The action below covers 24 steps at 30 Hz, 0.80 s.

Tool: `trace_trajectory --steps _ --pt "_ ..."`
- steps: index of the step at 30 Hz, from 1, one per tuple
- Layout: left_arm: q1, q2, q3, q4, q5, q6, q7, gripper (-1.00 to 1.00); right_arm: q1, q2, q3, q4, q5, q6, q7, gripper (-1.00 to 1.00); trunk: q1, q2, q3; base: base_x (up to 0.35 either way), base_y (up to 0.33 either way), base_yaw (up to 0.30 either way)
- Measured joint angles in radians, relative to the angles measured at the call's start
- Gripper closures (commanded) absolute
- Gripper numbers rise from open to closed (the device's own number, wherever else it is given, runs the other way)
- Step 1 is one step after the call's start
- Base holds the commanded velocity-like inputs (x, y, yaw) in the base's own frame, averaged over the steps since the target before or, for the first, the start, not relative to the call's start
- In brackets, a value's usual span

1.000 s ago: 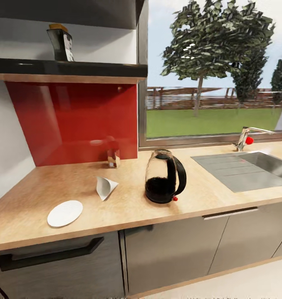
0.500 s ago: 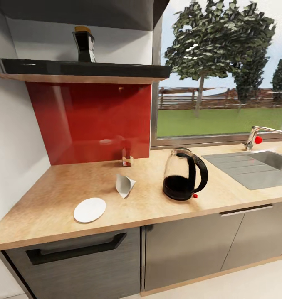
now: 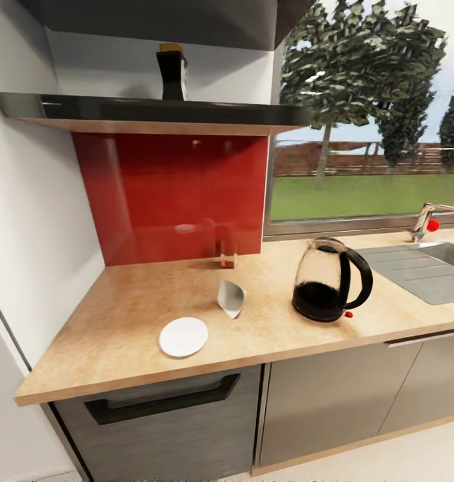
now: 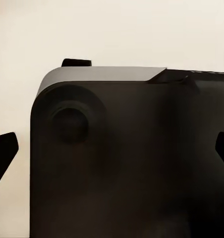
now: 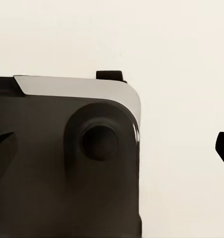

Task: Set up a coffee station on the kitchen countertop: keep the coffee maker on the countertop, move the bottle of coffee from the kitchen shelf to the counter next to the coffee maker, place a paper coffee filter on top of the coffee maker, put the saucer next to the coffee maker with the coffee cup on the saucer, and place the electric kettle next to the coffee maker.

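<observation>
Evidently laid out for later steps, saucer (image 3: 183, 336), filter (image 3: 231, 298) and kettle (image 3: 331, 280) wait on the countertop (image 3: 126, 314); the bottle (image 3: 173, 72) sits shelved. Both wrist views show fingertips spread wide, holding nothing.

Desk (image 3: 133, 321) mostly open: big bare stretch at left end, bare strip along front edge too. Low stuff mid-desk: saucer (image 3: 183, 336) flat near front, paper filter (image 3: 232, 298) just behind it to the right, small gap between. Kettle (image 3: 331, 280) tallest blocker, well right of filter, decent lane between them. Small glass jar (image 3: 228, 254) tucked against red backsplash (image 3: 173, 194). Shelf (image 3: 153, 112) overhangs back of desk, caps headroom there; dark bottle (image 3: 173, 71) on top, tight under cabinet above. Sink (image 3: 428, 268) far right.
</observation>
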Motion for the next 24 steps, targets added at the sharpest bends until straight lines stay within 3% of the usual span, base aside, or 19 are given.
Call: trace_trajectory --steps 6,15,24 --pt "0.000 0.002 0.002 0.000 0.000 0.000 0.000 -1.00 0.000 0.000 -0.001 -0.001 -0.001 0.000 0.000 -1.00 0.000 0.000 0.000 -0.096 0.309 -0.053" --pt "0.000 0.004 0.004 0.000 0.000 0.000 0.000 -1.00 0.000 0.000 -0.003 -0.004 -0.004 0.000 -0.001 -1.00 0.000 0.000 0.000 -0.102 0.290 -0.211" --pt "0.000 0.002 0.003 0.000 0.000 0.001 0.002 -1.00 0.000 0.000 -0.002 -0.006 0.001 -0.002 -0.001 -1.00 0.000 0.000 0.000 -0.021 0.055 -0.024"
